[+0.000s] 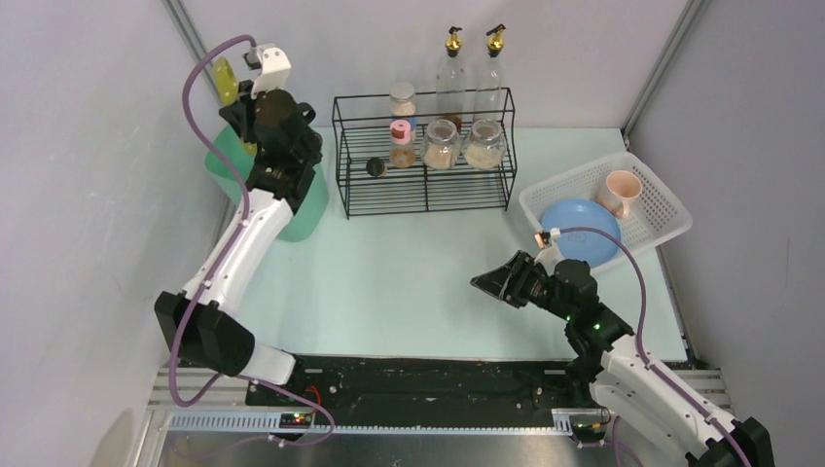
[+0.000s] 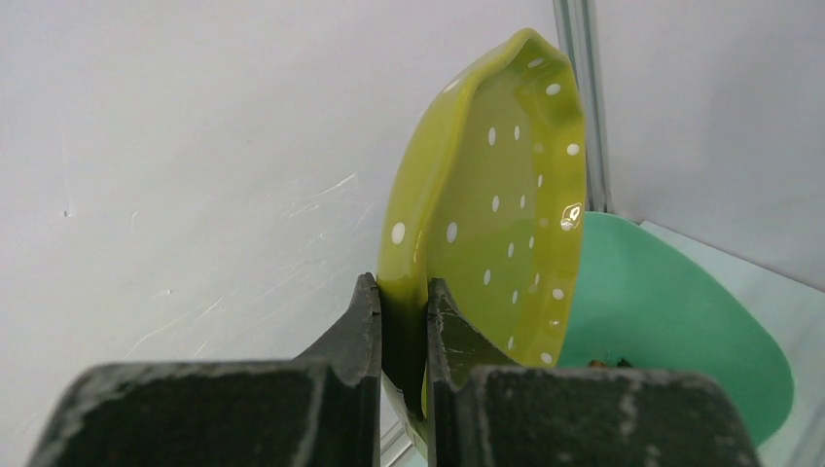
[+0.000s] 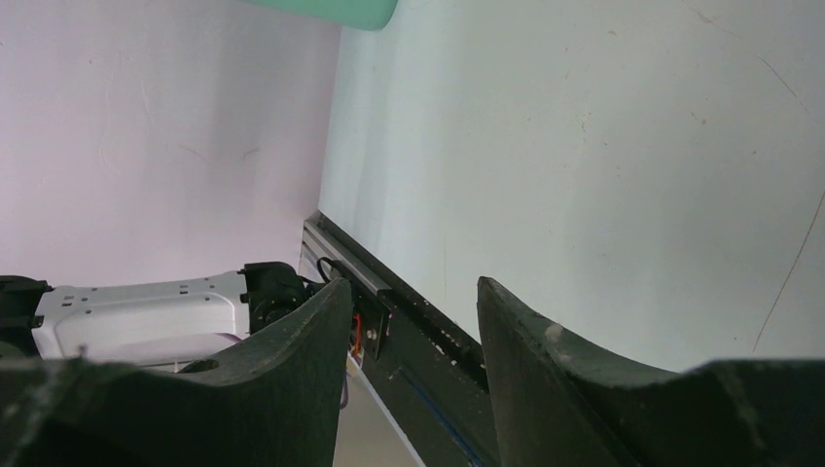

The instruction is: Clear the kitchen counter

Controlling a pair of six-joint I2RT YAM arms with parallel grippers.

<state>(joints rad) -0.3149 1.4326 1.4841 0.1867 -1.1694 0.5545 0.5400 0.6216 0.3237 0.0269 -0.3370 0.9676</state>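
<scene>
My left gripper (image 2: 402,292) is shut on the rim of a yellow-green dish with white dots (image 2: 496,204), held on edge and raised above a green bin (image 2: 671,321) at the counter's back left. In the top view only a sliver of the yellow-green dish (image 1: 225,80) shows beside the left gripper (image 1: 245,92), over the green bin (image 1: 304,209). The kitchen counter (image 1: 409,282) is the pale mint tabletop. My right gripper (image 1: 482,283) hovers open and empty over the counter's right front, its dark fingers (image 3: 292,341) apart with only counter between them.
A black wire rack (image 1: 424,156) with jars and two bottles stands at the back centre. A white slatted basket (image 1: 671,214) at the right holds a blue plate (image 1: 580,231) and a pink cup (image 1: 621,192). Walls close in the left, back and right.
</scene>
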